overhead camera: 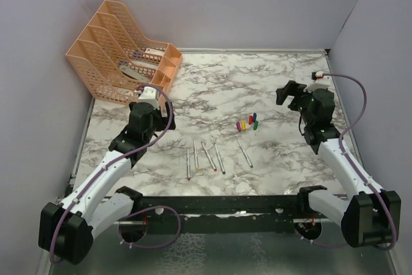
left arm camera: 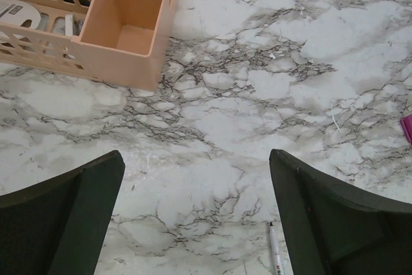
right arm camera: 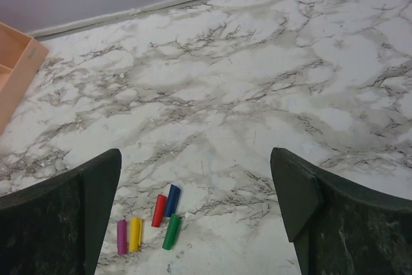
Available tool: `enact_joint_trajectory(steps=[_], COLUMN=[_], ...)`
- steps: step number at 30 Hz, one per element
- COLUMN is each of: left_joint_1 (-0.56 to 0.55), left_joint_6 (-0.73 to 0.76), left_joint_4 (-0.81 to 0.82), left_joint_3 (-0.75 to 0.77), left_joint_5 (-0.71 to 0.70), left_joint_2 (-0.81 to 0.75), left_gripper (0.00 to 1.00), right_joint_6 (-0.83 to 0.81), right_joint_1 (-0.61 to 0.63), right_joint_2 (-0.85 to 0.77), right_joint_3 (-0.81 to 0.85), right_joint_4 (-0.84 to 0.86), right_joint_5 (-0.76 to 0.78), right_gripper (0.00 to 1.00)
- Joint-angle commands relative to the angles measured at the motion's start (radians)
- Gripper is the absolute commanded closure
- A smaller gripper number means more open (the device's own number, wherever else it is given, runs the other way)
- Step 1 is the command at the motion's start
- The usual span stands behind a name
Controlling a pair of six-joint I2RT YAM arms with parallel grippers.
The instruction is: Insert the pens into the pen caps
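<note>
The pens [overhead camera: 208, 156] lie loose nearest the arm bases, the pen caps [right arm camera: 158, 210] clustered just beyond, apparently all flat. Left gripper [left arm camera: 194, 159] and right gripper [right arm camera: 195, 154] hover agape, empty. Nothing is grasped yet, so the next move likely calls for pinching one thin pen.

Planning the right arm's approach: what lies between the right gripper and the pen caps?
Nothing; just bare marble tabletop from right gripper to pen caps, seen in the top view.
</note>
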Motion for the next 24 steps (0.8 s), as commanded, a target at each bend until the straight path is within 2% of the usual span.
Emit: enact_joint_trajectory(steps=[1, 15, 19, 24], left_joint_1=[-0.002, -0.003, -0.003, -0.003], left_joint_6=[0.000, -0.022, 0.000, -0.013], left_joint_4=[0.005, -0.007, -0.010, -0.014], left_joint_3=[-0.008, 0.003, 0.018, 0.007], left_joint_5=[-0.021, -0.031, 0.033, 0.051], left_joint_2=[-0.030, -0.029, -0.052, -0.098], left_gripper=[0.01, 0.01, 0.01, 0.01], right_joint_6=[-0.017, -0.010, -0.023, -0.038], right_joint_1=[-0.005, -0.005, -0.001, 0.091], right_joint_2=[0.001, 0.036, 0.074, 0.087], right_joint_3=[0.018, 0.029, 0.060, 0.076], right_joint_4=[-0.015, -0.027, -0.077, -0.137], right_joint_5=[0.024, 0.012, -0.046, -0.060], right_gripper=[0.00, 0.00, 0.00, 0.00])
